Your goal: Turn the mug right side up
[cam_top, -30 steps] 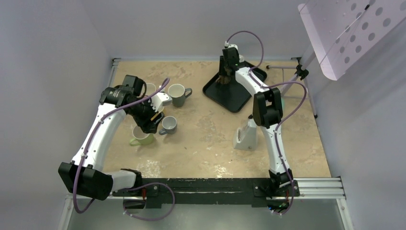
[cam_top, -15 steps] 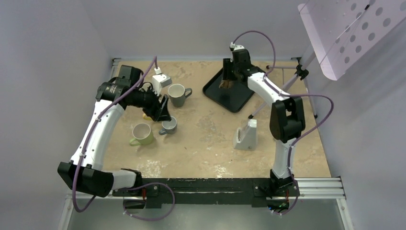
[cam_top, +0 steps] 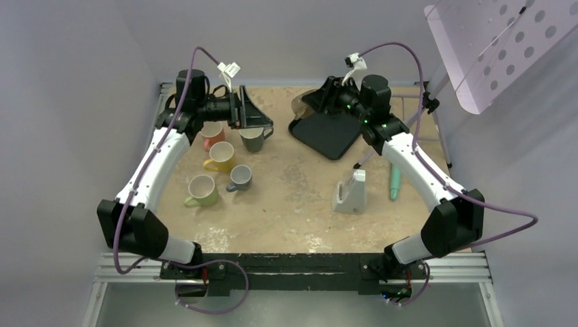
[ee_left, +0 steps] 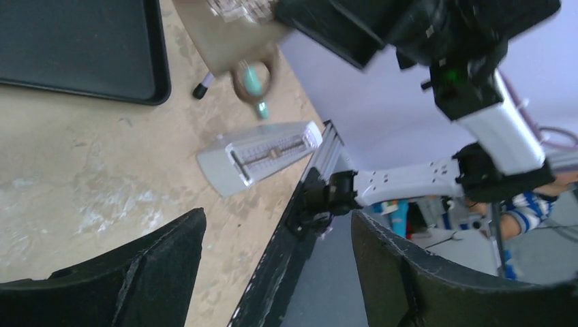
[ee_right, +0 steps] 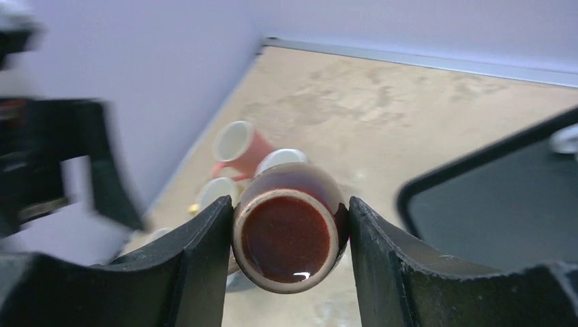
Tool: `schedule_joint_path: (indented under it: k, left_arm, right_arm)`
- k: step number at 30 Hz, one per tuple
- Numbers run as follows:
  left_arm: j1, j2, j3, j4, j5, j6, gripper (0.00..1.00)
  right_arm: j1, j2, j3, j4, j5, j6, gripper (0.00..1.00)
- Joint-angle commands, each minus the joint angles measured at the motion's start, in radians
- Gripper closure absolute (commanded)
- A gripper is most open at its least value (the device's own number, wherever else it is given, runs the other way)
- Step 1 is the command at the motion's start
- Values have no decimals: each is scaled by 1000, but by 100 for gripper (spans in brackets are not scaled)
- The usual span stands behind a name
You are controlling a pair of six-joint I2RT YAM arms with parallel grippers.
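We find the right hand point(ee_right: 290, 204) pinching the brown mug point(ee_right: 290, 238) aloft, mid-frame in the right wrist view; next, we judge, bring it to the left hand, which takes hold of it in the air.

You've got a glazed ceramic mug point(ee_right: 290, 235) there, glossy brown, its dark red round face catching a wet-looking highlight. The right fingers point(ee_right: 194, 272) on either side of it look like matt black plastic, faintly grainy. Beyond them the table point(ee_right: 382, 109) is mottled beige, stone-like and matt, and the tray point(ee_right: 491, 204) looks like smooth, dull black plastic.
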Motion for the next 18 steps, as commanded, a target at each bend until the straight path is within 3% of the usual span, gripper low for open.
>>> schedule_joint_path:
  k: [1, 7, 12, 18]
  left_arm:
    - [-2, 86, 5, 330, 51, -357, 19]
    - [-28, 127, -8, 513, 58, -508, 25]
    - [-30, 129, -7, 606, 74, -563, 40]
    - [-36, 120, -82, 888, 99, -773, 66]
  right_arm:
    - [59, -81, -50, 228, -119, 178, 100]
    - [108, -90, -90, 368, -127, 318, 100]
    - [131, -58, -100, 447, -167, 395, 100]
    - [150, -19, -117, 548, -190, 479, 100]
